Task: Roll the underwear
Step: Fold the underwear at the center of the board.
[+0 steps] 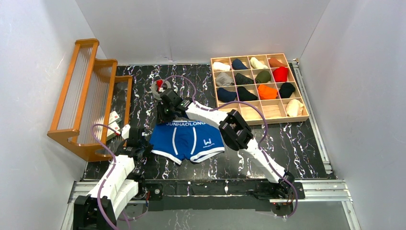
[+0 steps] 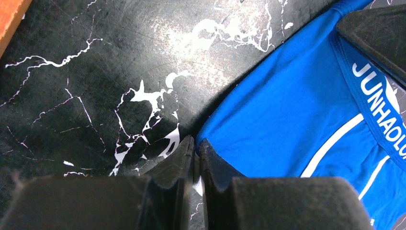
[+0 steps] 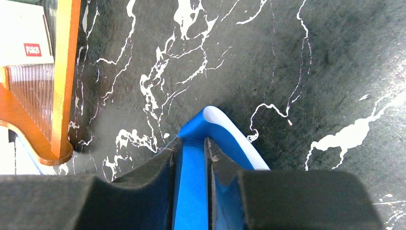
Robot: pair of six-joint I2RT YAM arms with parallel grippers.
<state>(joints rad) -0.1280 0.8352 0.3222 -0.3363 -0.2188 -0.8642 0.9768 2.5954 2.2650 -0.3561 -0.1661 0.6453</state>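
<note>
Setting: white walls (image 1: pixel 201 24) close in a black bench (image 1: pixel 297 143) veined in white.
Garment: blue underwear (image 1: pixel 186 141) lies spread flat mid-bench, with its lettered waistband on the side away from the arm bases and white stripes down both legs.
Left arm: the left end effector (image 2: pixel 196 143) sits at the underwear's left leg hem, its fingers together but for a thin slit. Whether any cloth is caught between them cannot be told.
Right arm: the right end effector (image 3: pixel 190 143) is at the underwear's far left corner, by the waistband. Its fingers are opening around a raised fold of blue cloth with a white edge.
Storage: a wooden tray (image 1: pixel 249 56) of sixteen compartments stands beyond the underwear, to its right. Thirteen compartments hold rolled garments (image 1: pixel 267 91), one apiece, in white, navy, cream, rust, grey, olive, red, orange and black. In the row nearest the underwear, only the compartment farthest from it is filled.
Also in shot: an orange wooden rack (image 1: pixel 72 139) stands left of the underwear.
</note>
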